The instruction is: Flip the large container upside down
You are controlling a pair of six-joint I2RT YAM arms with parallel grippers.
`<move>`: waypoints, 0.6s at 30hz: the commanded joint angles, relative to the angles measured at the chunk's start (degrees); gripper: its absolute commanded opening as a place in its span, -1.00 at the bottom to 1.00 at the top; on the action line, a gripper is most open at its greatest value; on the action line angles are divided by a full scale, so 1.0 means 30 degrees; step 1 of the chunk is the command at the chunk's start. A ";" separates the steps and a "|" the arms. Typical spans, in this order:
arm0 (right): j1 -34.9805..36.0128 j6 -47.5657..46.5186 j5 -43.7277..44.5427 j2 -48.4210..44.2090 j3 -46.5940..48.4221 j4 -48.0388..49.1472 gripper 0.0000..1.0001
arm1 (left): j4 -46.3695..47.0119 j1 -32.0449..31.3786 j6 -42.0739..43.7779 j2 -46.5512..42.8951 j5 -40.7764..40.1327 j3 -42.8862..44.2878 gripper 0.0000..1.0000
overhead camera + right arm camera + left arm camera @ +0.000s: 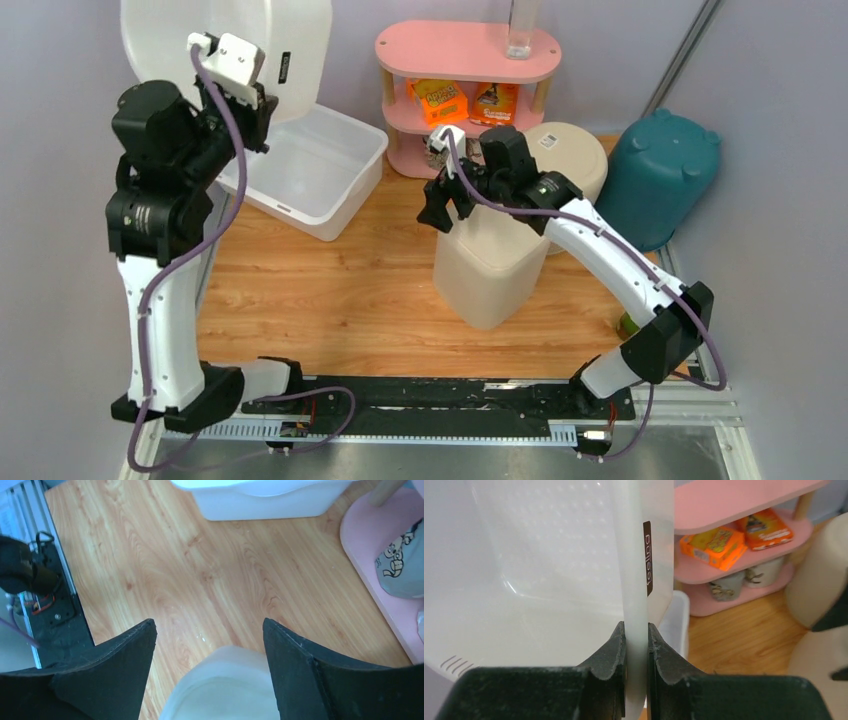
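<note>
The large white translucent container [240,45] is lifted off the table at the back left and tipped on its side. My left gripper [258,108] is shut on its rim. In the left wrist view the rim [634,555] runs up between the jaws of the left gripper [636,635], with a brown label beside it. My right gripper [440,208] is open and empty, hovering over the top left edge of a beige bin [492,265]. In the right wrist view the right gripper [207,630] has its jaws spread wide above that bin's corner [230,690].
A smaller clear tub [318,170] sits on the table under the lifted container. A pink shelf [470,50] with orange boxes [440,100] stands at the back. A round beige bin [578,152] and a teal bin [660,175] stand at the right.
</note>
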 commanded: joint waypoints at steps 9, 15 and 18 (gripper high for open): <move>-0.2484 0.2979 -0.1667 0.2039 0.3022 0.1734 0.63 | 0.5225 0.3110 -1.3315 -0.3278 1.6503 -0.3842 -0.99; -0.3041 0.3266 -0.0805 0.2614 0.3449 0.1811 0.63 | 0.6956 0.4295 -1.8313 -0.3945 2.1949 -0.6541 -0.99; -0.3287 0.2933 -0.0253 0.2754 0.3712 0.1829 0.64 | 0.8246 0.4803 -2.1697 -0.3846 2.4781 -0.8525 -0.99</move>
